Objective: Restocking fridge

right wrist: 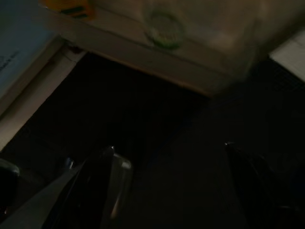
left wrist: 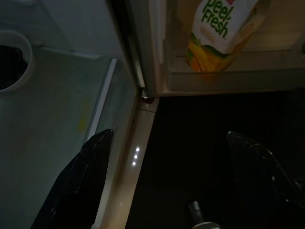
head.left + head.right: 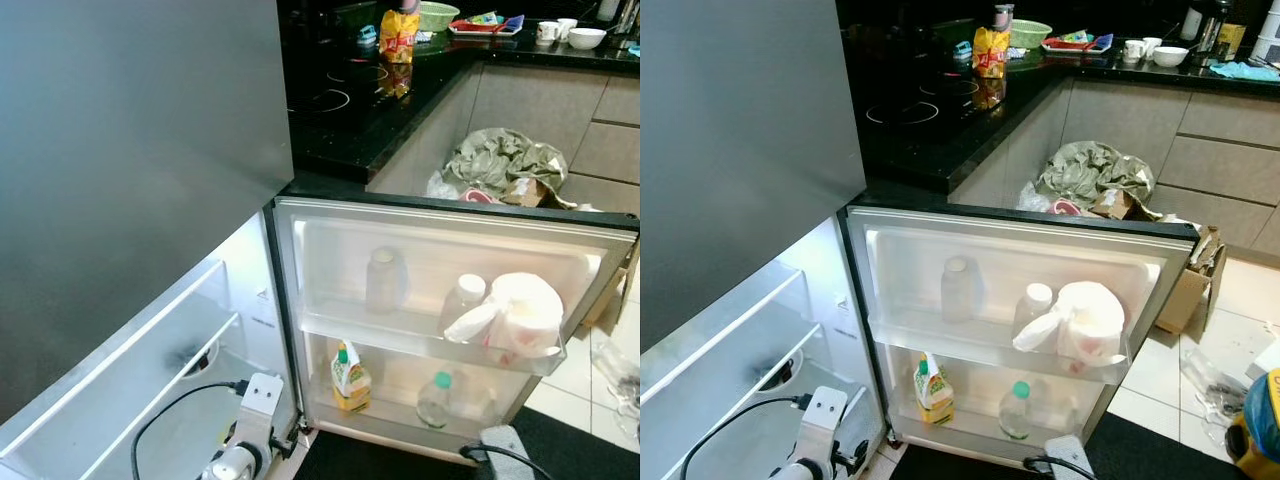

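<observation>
Fridge door (image 3: 330, 215) stands wide open, both arms low at the bottom of the head views. Left end effector (image 2: 169, 157): fingers spread, holding nothing, hovering over the sill by the door hinge, with the juice carton (image 2: 221, 33) ahead of it on the lower door shelf. Right end effector (image 1: 167, 157): fingers apart too and empty, over the dark mat (image 3: 1160, 445) in front of the door; that view is very dim.

Door stock:
- upper shelf: clear jar (image 3: 386, 280), white-capped bottle (image 3: 463, 300), white plastic bag (image 3: 515, 315) bulging over the rail
- lower shelf: juice carton, green-capped bottle (image 3: 436, 398)

Inside shelves (image 3: 130, 350) look bare apart from a white bowl with something dark in it. Possible restock items on the black counter (image 3: 340, 130): yellow snack bag (image 3: 398, 38), green basket (image 3: 438, 14), tray (image 3: 485, 27), cups and a bowl. Well away from both arms.

Handling, my read:
- carton: light, semi-stiff, dents if squeezed. Grip across the narrow sides, mid-height.
- bottles and jar: smooth, likely slippery, heavier if full. Grip the body below the shoulder, not the cap.
- snack bag: soft, crushable. Pinch the top seam.
</observation>
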Robot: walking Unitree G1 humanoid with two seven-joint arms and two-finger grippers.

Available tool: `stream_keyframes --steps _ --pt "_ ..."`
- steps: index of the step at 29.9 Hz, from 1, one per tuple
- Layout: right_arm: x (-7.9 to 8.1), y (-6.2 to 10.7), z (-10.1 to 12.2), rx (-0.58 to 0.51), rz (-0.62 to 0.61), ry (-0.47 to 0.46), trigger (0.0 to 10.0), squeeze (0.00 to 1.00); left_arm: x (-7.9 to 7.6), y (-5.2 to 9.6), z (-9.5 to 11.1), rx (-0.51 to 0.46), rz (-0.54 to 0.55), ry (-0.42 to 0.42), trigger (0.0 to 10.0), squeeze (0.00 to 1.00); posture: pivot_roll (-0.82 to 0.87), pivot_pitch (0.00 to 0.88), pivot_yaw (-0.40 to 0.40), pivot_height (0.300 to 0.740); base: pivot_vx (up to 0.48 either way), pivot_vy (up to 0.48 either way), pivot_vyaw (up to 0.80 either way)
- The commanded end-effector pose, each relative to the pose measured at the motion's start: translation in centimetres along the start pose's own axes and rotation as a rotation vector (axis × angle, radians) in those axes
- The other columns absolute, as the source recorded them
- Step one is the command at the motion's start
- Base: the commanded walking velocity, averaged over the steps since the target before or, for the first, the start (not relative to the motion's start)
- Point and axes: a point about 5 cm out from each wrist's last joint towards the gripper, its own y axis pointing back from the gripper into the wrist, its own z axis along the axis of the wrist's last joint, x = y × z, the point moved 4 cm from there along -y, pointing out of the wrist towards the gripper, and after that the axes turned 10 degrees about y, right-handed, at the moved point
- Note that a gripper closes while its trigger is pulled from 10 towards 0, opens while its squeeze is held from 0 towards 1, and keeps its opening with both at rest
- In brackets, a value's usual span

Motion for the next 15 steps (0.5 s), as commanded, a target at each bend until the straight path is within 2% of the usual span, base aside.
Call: stream_keyframes --steps 1,4,10,15 --pt "0.1 0.0 -0.3 -0.004 -0.009 -0.029 10.0 0.0 -0.2 0.1 -0.9 0.028 0.003 0.016 10.0 0.0 -0.1 0.033 0.03 0.726 0.0 -0.42 0.0" --pt "0.1 0.2 -1.6 0.007 -0.052 -0.113 10.0 0.0 -0.3 0.1 -1.2 0.046 0.011 0.067 10.0 0.0 -0.12 0.039 0.07 0.726 0.0 -0.48 0.0" --pt "0.2 0.1 -1.6 -0.02 -0.065 -0.136 10.0 0.0 -0.5 0.0 -1.1 0.044 0.012 0.094 10.0 0.0 -0.12 0.039 0.07 0.726 0.0 -0.48 0.0" --pt "0.9 0.0 -1.8 -0.021 -0.056 -0.11 10.0 0.0 -0.8 -0.1 -1.1 0.041 0.013 0.101 10.0 0.0 -0.12 0.039 0.07 0.726 0.0 -0.48 0.0"
